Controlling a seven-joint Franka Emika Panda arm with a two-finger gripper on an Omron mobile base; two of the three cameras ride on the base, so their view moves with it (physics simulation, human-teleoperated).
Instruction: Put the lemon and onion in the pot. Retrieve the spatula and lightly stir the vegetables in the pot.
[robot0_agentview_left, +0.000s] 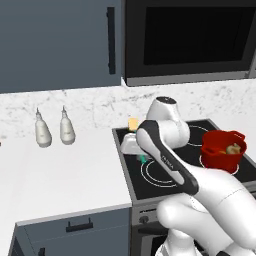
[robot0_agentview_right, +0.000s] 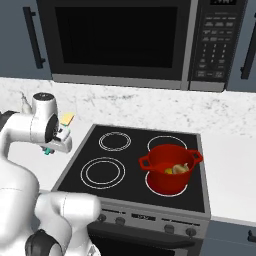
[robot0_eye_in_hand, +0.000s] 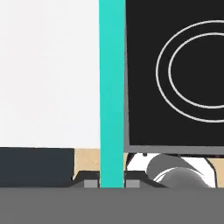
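Hand (robot0_eye_in_hand: 112, 183) clamping teal spatula (robot0_eye_in_hand: 112, 87) handle, base views showing its blade, pot (robot0_agentview_right: 170, 172)

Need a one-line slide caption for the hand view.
Gripper shut on the teal spatula handle, held along the stovetop's left edge beside the white counter.
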